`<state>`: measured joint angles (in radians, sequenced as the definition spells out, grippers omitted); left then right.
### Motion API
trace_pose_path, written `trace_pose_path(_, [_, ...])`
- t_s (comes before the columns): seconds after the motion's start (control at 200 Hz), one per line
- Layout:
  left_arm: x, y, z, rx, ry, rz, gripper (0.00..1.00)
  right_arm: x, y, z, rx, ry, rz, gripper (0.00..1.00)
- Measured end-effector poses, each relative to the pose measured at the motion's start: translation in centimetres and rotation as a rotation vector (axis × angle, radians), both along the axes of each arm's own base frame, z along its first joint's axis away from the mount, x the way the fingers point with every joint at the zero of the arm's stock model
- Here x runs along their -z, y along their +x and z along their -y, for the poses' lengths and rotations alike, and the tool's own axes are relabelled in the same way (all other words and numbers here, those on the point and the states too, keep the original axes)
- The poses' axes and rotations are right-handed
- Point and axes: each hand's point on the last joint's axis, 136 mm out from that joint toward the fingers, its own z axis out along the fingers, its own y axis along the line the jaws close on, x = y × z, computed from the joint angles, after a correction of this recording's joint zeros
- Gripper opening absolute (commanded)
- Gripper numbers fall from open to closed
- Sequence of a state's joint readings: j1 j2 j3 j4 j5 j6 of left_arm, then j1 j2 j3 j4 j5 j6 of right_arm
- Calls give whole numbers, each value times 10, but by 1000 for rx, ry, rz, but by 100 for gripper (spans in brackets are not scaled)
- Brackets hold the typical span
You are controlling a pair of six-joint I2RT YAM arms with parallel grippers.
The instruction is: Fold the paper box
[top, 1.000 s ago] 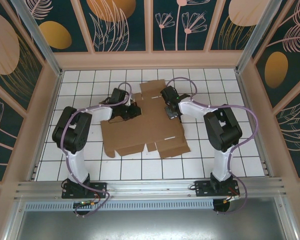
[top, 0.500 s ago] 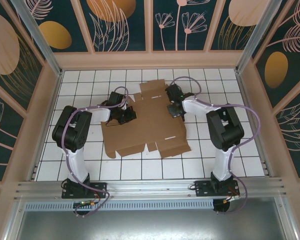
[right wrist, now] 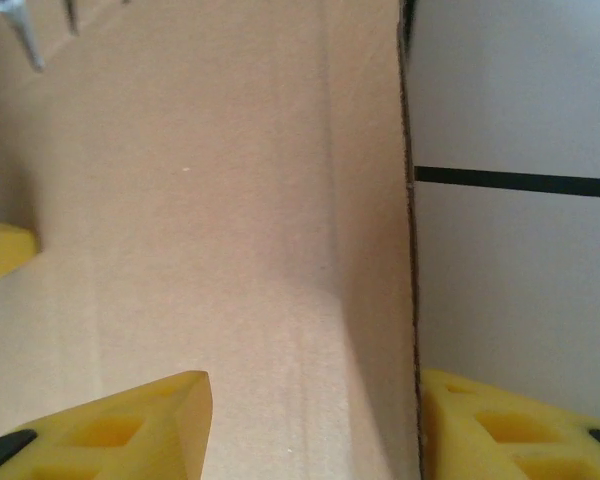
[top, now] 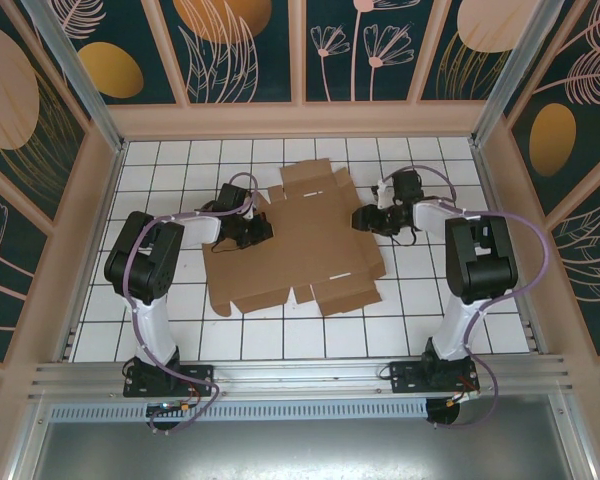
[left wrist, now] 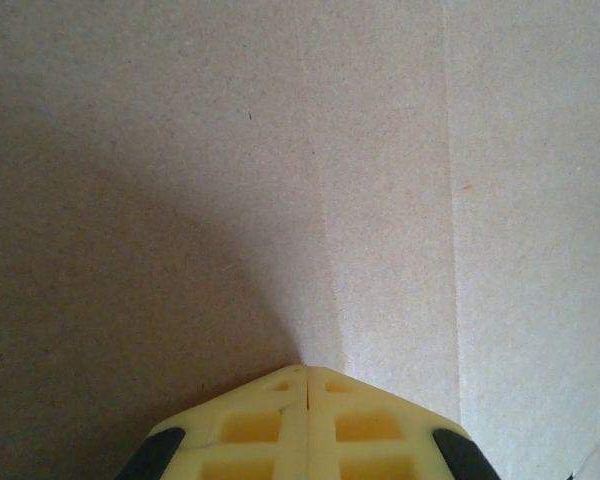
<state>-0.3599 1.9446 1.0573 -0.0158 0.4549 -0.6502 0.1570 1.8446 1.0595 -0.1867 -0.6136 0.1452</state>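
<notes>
Black-jointed arms rise from bases at the near edge of a white tiled table. At 9 o'clock the left arm bends its elbow and reaches inward. The left claw, fingers pressed together, points down onto the box by its 9 o'clock edge. At 3 o'clock the right arm bends likewise. The right claw, fingers apart, straddles the box's 3 o'clock edge. Brown cardboard, the box lies flat and unfolded mid-table.

Left arm and right arm: black joints, white links, purple cables; yellow latticed tool fingers.
</notes>
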Motion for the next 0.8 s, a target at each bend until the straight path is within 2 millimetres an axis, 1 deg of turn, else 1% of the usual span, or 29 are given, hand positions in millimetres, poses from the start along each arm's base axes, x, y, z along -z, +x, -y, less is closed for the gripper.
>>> trace_pose_path(0.1, [0,0,0,3,1,1,0,2,-3,-5,-11,101,-25,54])
trace_pose_path(0.195, [0,0,0,5,3,2,0,11,-7,-4,-2,149,-66,53])
trace_pose_path(0.36, [0,1,1,10,1,2,0,9,-6,-2,5,225,-72,52])
trace_pose_path(0.465, [1,2,2,12,-3,2,0,7,-7,-8,-10,297,-81,50])
trace_pose_path(0.545, [0,2,2,12,-4,2,0,6,-9,-13,-25,339,-85,44])
trace_pose_path(0.63, [0,2,3,14,-7,5,0,9,-15,-16,-22,358,-112,35])
trace_pose_path(0.726, [-1,3,3,16,-14,6,0,12,-18,-13,-1,327,-129,26])
trace_pose_path(0.801, [-1,2,6,23,-24,9,0,10,-18,-9,19,270,-125,20])
